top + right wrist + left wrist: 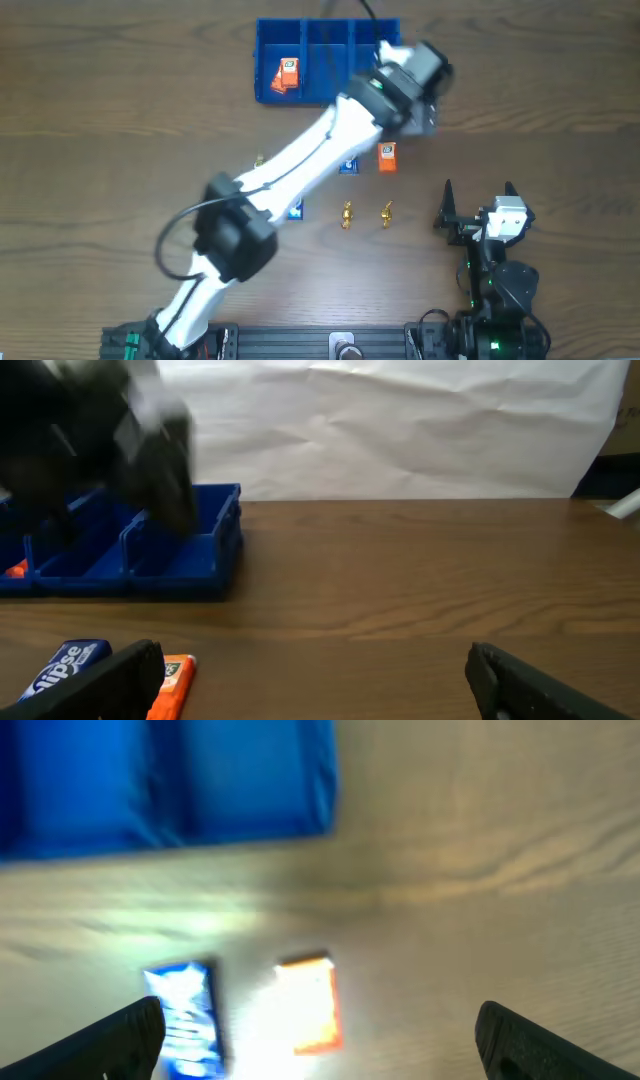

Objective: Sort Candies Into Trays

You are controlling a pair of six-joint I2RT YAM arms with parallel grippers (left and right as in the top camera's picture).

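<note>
Wood-grain table (120, 120): the left gripper (320, 1035) is poised, jaws spread wide, over a loose orange candy (312, 1005), with a blue candy (185, 1020) just beside it; the right gripper (478, 200) is parked open, holding nothing. Risk judged: an off-centre descent could nudge or pinch the blue candy too, causing a mis-sort. In the blue tray (268, 60), sorted orange candy (287, 75) is noted in the left compartment; the right compartment is partly hidden by the arm.

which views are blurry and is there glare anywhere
Left wrist view: blurred throughout, tray, blue candy and orange candy smeared, glare on the table around them. Right wrist view: left arm blurred, the rest sharp. Top view: evenly lit, left arm blurred, the rest fairly sharp.
</note>
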